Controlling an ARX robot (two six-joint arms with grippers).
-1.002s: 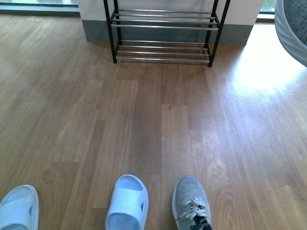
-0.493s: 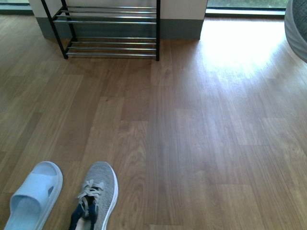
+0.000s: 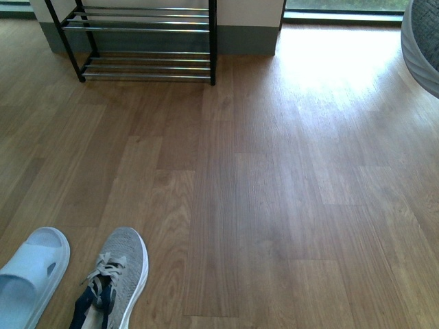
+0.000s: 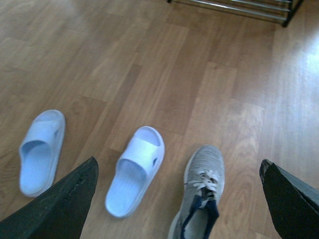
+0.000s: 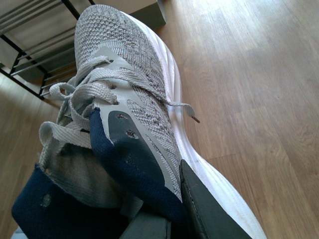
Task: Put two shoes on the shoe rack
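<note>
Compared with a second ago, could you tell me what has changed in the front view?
The camera swung right: the shoe rack, near sandal and floor sneaker slid leftward in frame; the near sandal is more cut off. Their floor layout looks unchanged; no grasp or release shows.

Not much robot showing tbh. The left gripper (image 4: 179, 167) has two matte black wedge-shaped fingers (image 4: 60, 204), pointy tips, slightly grainy edges. The right gripper (image 5: 172, 219) shows flat dark grey angular pads (image 5: 209, 214), totally plain.
</note>
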